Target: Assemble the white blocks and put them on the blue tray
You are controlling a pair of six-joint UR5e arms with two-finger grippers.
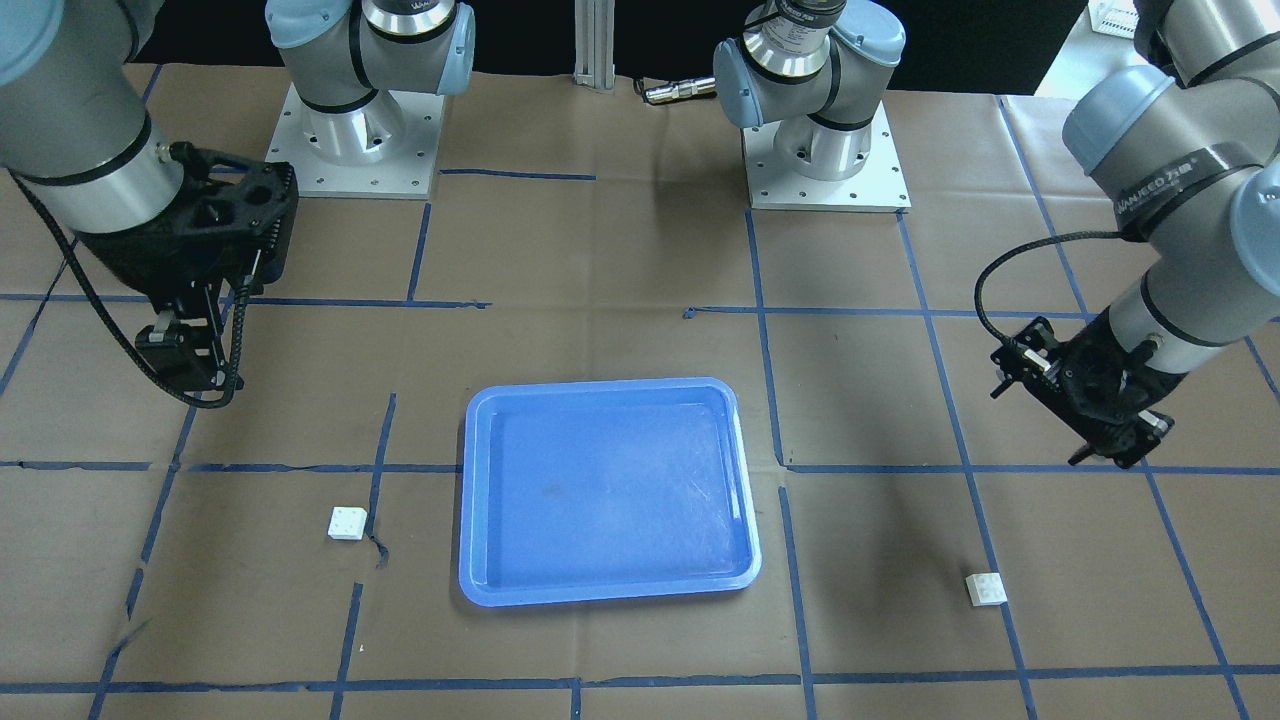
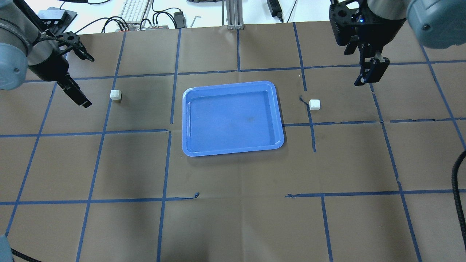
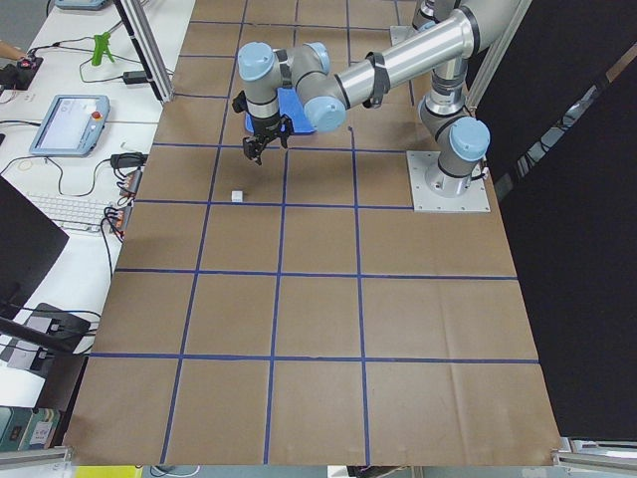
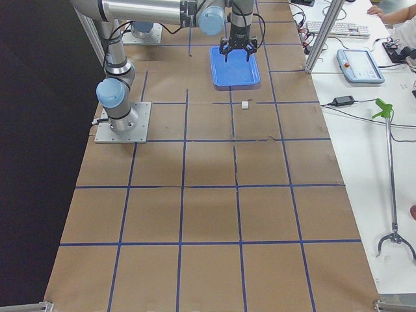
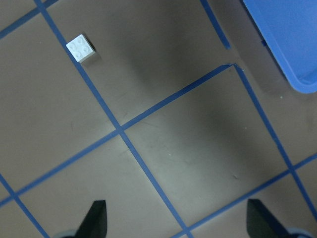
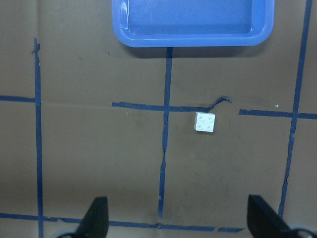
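Note:
The blue tray point(image 2: 233, 149) lies empty at the table's middle. One white block point(image 2: 115, 94) sits on the paper to the tray's left, a little right of my left gripper point(image 2: 82, 100). In the left wrist view that block point(image 5: 80, 48) lies ahead and to the left of the open, empty left gripper point(image 5: 178, 223). The other white block point(image 2: 315, 104) sits right of the tray, below and left of my right gripper point(image 2: 367, 78). In the right wrist view it point(image 6: 205, 122) lies ahead of the open, empty right gripper point(image 6: 178, 220). Both grippers hover above the table.
Brown paper with blue tape lines point(image 2: 171, 131) covers the table. The two arm bases point(image 1: 350, 140) point(image 1: 825, 150) stand on the robot's side. A keyboard and cables point(image 2: 138, 14) lie beyond the table's far edge.

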